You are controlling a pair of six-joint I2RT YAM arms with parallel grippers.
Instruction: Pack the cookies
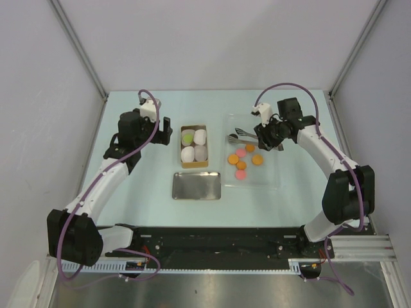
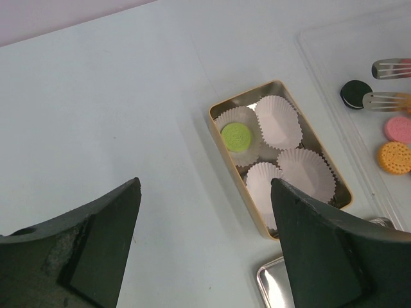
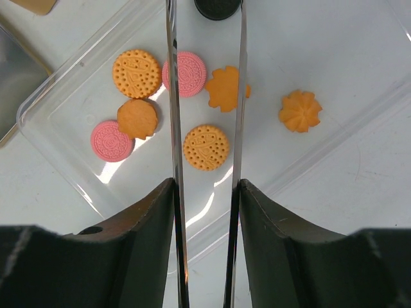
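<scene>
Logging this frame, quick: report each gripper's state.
Left gripper: open, holding nothing.
Right gripper: partly open, holding the metal tongs.

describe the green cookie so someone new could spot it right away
In the middle of the table sits a small gold tin holding four white paper cups. The green cookie lies in the far left cup. It is the only green one and the only one in the tin; the other cookies lie on the clear tray to the right.

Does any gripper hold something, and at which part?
The right gripper clamps metal tongs, its fingers pressing the rear part of both blades. The left gripper is open and empty.
</scene>
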